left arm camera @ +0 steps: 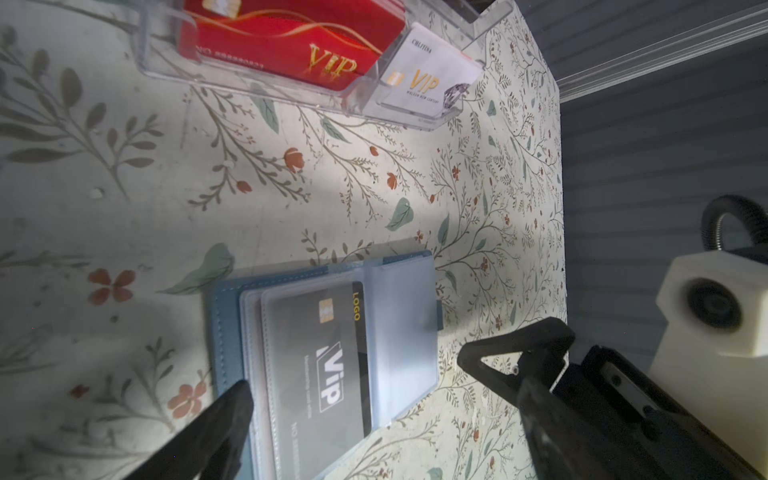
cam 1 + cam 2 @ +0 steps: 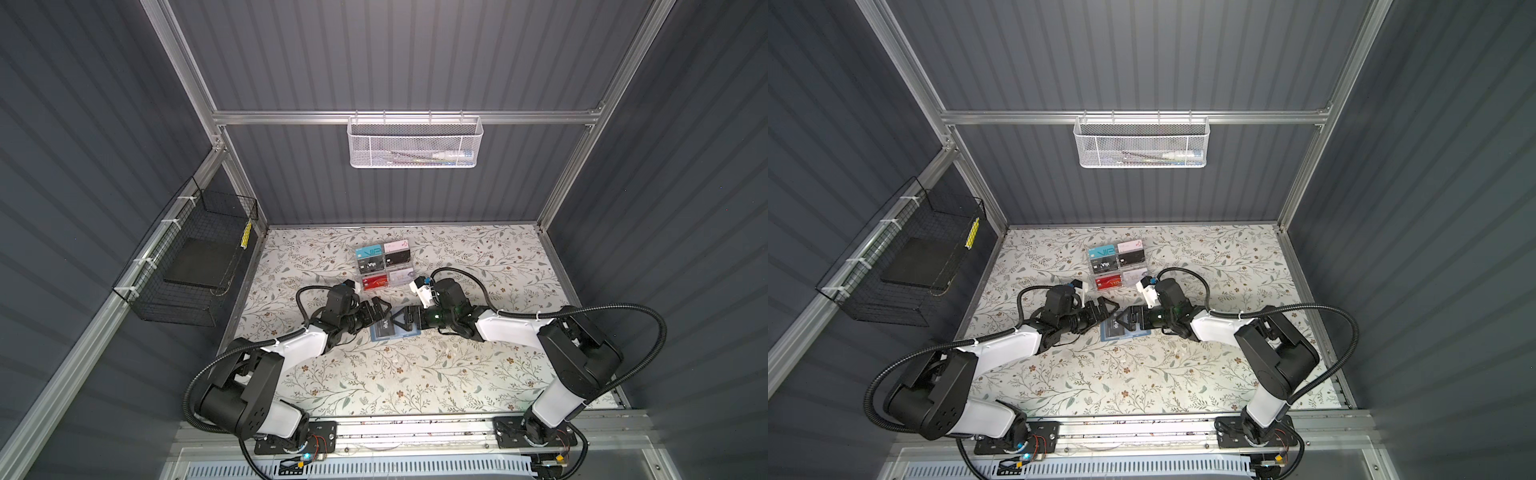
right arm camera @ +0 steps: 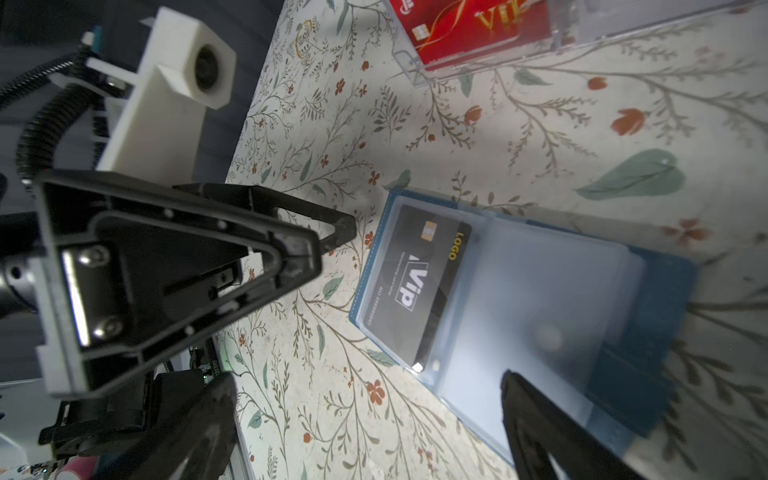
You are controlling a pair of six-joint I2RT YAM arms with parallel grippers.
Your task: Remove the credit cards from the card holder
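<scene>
**Holder lay open, card not yet drawn**

The holder was spread flat near the middle of the table. It sat just in front of the rack of coloured cards and clear of it. Its top sleeve faced up with one black card inside, the white lettering readable through the plastic. More sleeves were stacked beneath, and whether they held cards could not be told.

The arms reached in low from opposite sides, so the holder sat between them. The left gripper stood at the card side, its jaws wide apart and empty. In the left wrist view one of its fingers was just beside the holder's blue edge. The right gripper was likewise spread wide and held nothing. One of its fingers hung over the bare sleeve half, and contact there could not be judged.

The layout read as the start of a two-handed pull. Lying open and flat, the holder put its top sleeve within reach from either side. It looked light enough to slide if the card were tugged alone. One gripper would therefore probably have to pin the bare half while the other worked the card. The card lay flush under the plastic and offered little edge to pinch, which was likely the hard part. Which way the sleeve opened was not clear.
</scene>
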